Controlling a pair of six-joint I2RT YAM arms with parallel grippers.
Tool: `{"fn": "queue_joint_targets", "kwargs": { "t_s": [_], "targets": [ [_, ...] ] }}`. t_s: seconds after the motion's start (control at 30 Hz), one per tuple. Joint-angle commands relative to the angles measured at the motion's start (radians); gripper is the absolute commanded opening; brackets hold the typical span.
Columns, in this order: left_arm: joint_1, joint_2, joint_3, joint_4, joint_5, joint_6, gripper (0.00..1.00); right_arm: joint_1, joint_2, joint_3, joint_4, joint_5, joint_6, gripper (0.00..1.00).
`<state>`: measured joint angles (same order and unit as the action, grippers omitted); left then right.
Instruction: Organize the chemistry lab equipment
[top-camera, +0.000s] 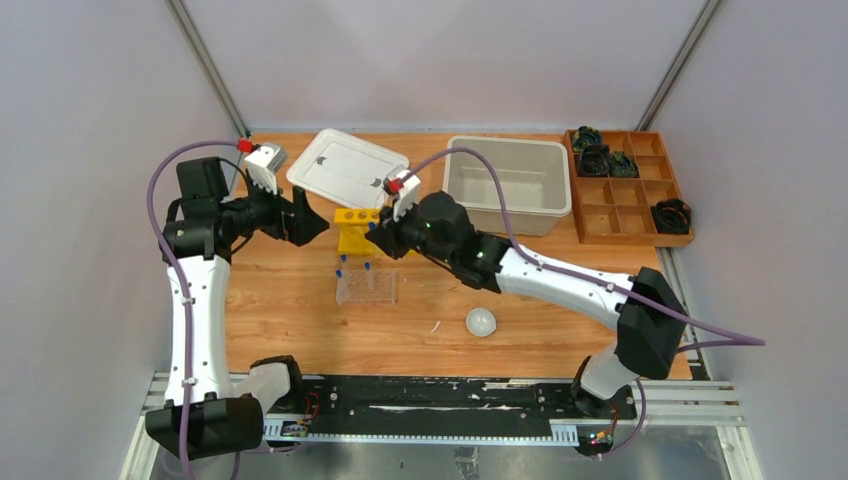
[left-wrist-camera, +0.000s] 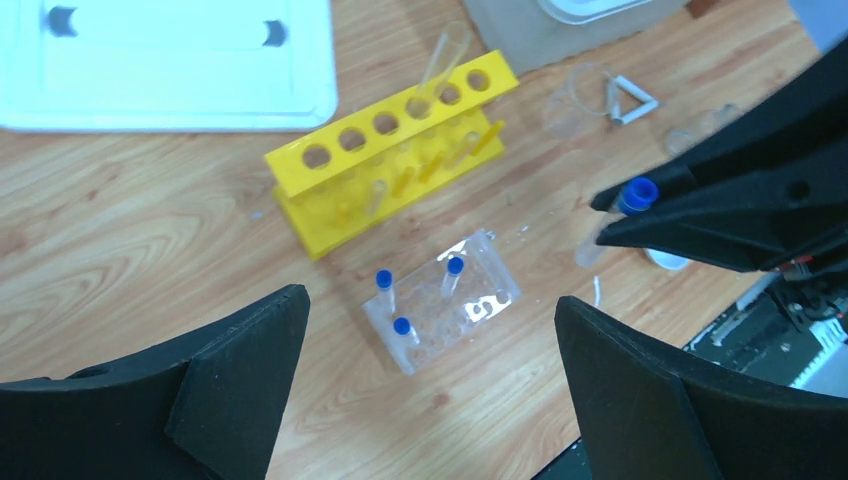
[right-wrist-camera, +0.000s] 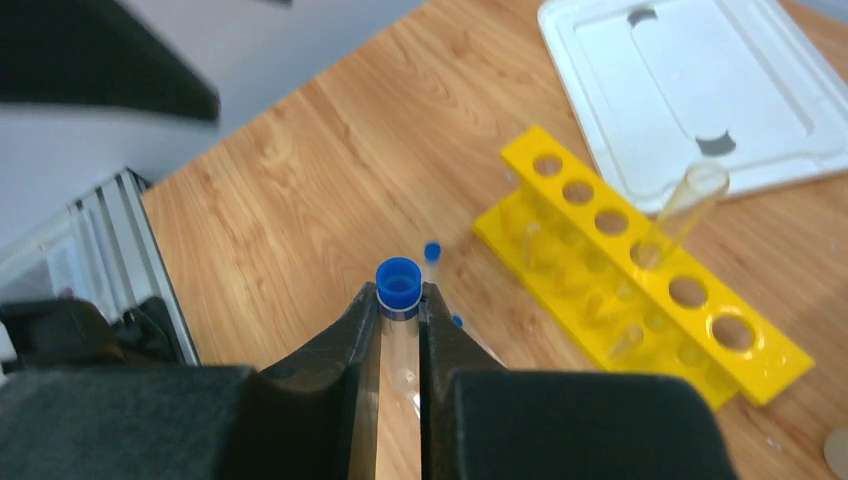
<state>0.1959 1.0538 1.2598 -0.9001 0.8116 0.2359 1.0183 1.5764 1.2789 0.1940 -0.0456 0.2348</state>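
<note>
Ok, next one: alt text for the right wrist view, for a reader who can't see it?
The right gripper is shut on a clear blue-capped tube, its cap sticking out in front, above a wooden table. Beyond stands a yellow tube rack with one uncapped glass tube leaning in a hole, and a white lid lies behind it.

Bright even light, blurred near foreground.
</note>
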Motion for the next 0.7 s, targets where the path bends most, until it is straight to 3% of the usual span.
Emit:
{"fn": "queue_joint_targets", "kwargs": {
  "t_s": [0.0,0.2,0.67],
  "targets": [
    [0.003,0.01,0.036,0.008,-0.138,-0.039,1.0,-0.005,-0.087,-0.213,0.251,0.019,-0.06,0.0],
    [0.003,0.014,0.04,0.009,-0.21,-0.037,1.0,0.032,-0.049,-0.429,0.521,-0.013,-0.114,0.0],
    [0.003,0.005,0.024,0.009,-0.164,-0.021,1.0,0.062,0.193,-0.424,0.714,-0.069,-0.139,0.0]
  ]
}}
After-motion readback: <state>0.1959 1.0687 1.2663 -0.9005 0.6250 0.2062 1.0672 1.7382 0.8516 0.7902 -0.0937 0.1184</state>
